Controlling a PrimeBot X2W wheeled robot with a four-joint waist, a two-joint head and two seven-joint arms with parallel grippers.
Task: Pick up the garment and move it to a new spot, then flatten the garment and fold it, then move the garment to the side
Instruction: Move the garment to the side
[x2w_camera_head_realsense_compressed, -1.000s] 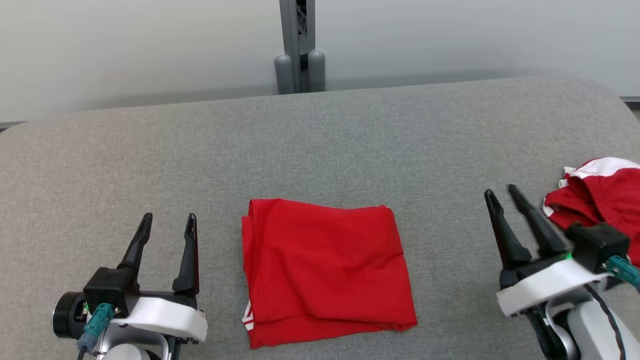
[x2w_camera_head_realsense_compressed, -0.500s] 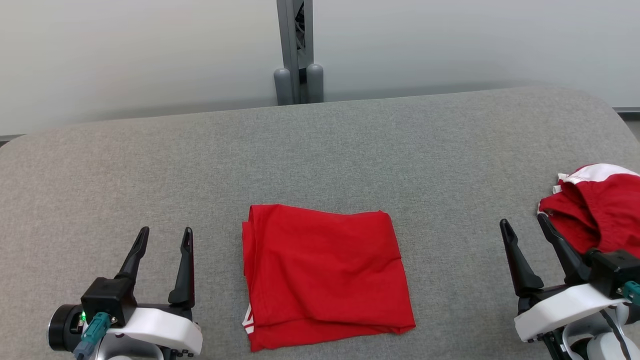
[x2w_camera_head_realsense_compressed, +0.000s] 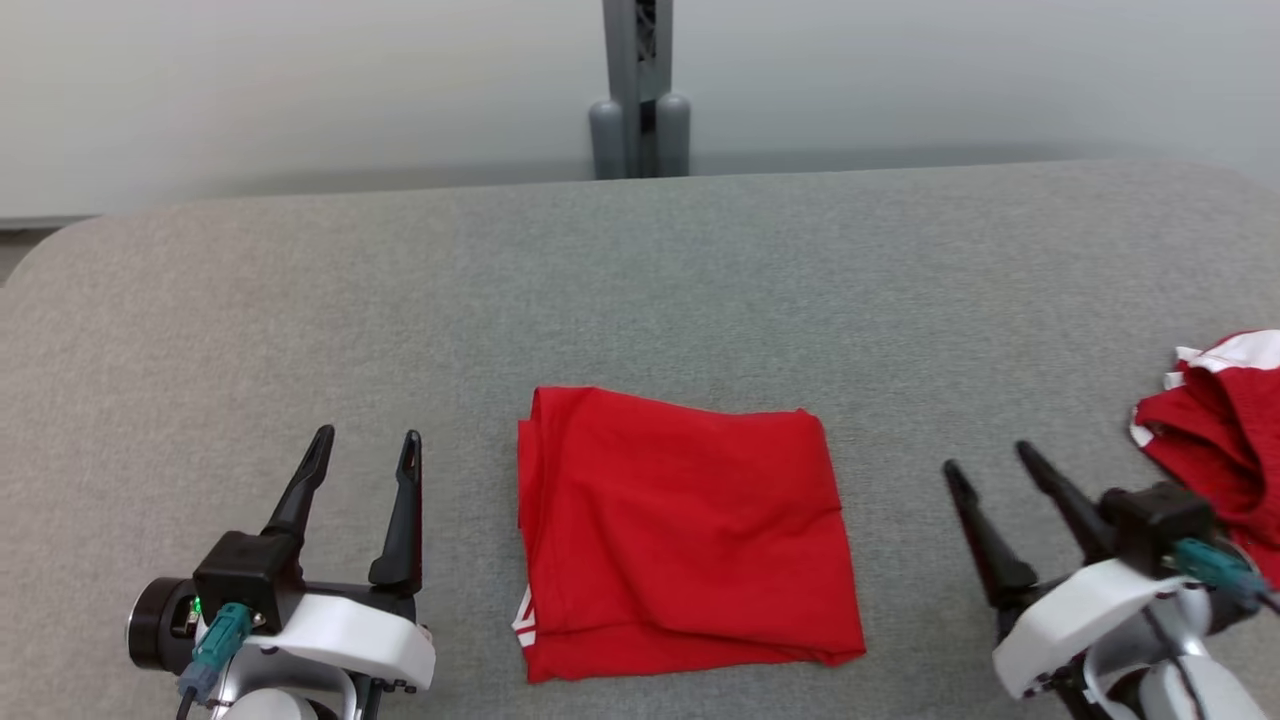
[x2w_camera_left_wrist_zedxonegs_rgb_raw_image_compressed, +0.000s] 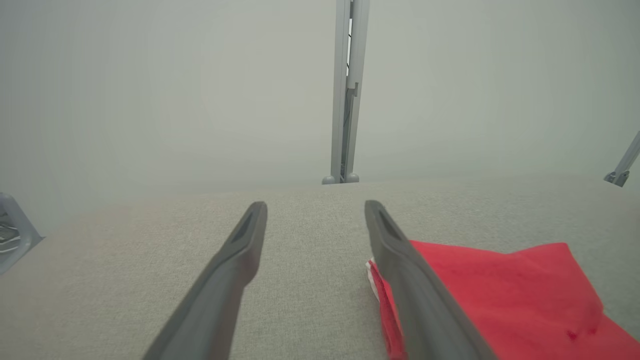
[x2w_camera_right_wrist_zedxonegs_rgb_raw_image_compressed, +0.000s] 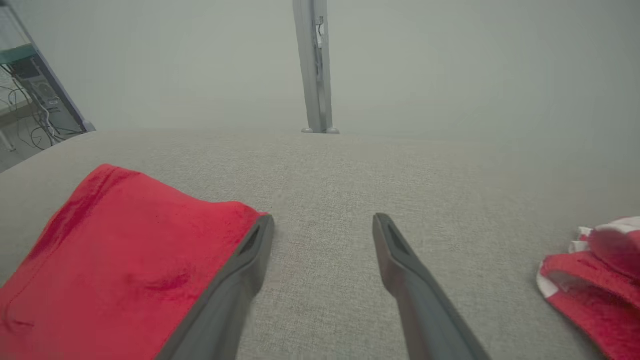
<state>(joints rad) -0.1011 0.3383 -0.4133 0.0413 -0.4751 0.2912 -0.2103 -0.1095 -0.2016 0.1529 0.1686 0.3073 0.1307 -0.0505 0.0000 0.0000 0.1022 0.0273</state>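
Nearest the head camera, the left gripper (x2w_camera_head_realsense_compressed: 366, 436) and right gripper (x2w_camera_head_realsense_compressed: 987, 458) both stand wide and empty, flanking the folded red garment (x2w_camera_head_realsense_compressed: 685, 530), which lies flat at the grey padded table's (x2w_camera_head_realsense_compressed: 640, 280) front middle. Farther right lies a crumpled red-and-white garment (x2w_camera_head_realsense_compressed: 1215, 425) — behind the table, a grey post (x2w_camera_head_realsense_compressed: 638, 90).

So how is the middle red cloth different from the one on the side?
The middle garment is folded flat into a neat rectangle; the side garment is a crumpled heap. The middle garment shows a little white trim; the side garment shows much more. Both are red, on the gray surface.
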